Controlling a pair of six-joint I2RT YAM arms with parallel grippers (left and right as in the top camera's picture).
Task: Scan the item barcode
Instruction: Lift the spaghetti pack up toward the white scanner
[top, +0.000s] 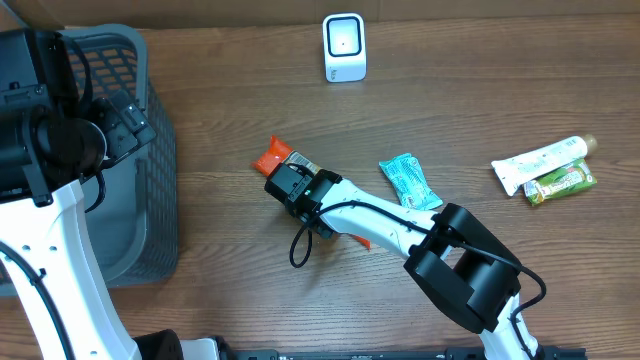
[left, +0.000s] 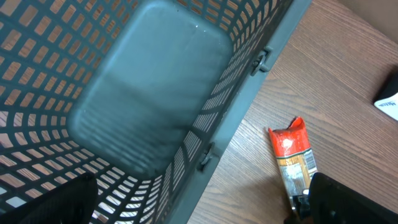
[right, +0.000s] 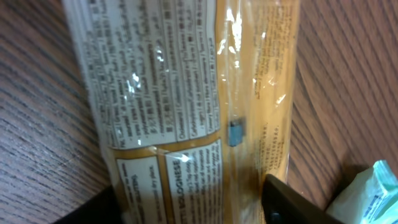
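Note:
The item is an orange packet with a red end (top: 273, 157), flat on the wooden table near the middle. My right gripper (top: 297, 188) sits over it. In the right wrist view the packet's printed back (right: 186, 93) fills the space between the two dark fingers, and the right gripper (right: 186, 214) is closing on its long edges. A barcode shows on the visible face. The white scanner (top: 344, 47) stands at the far edge. My left gripper (top: 125, 120) hangs open over the grey basket (top: 160, 200), fingers wide apart (left: 205, 211); from there the packet (left: 292, 155) lies right of the basket wall.
The basket's mesh wall (left: 236, 93) runs diagonally under the left gripper. A teal packet (top: 410, 182) lies just right of the right arm, its corner (right: 367, 193) close to the right finger. A white tube (top: 540, 163) and a green packet (top: 560, 184) lie at the right.

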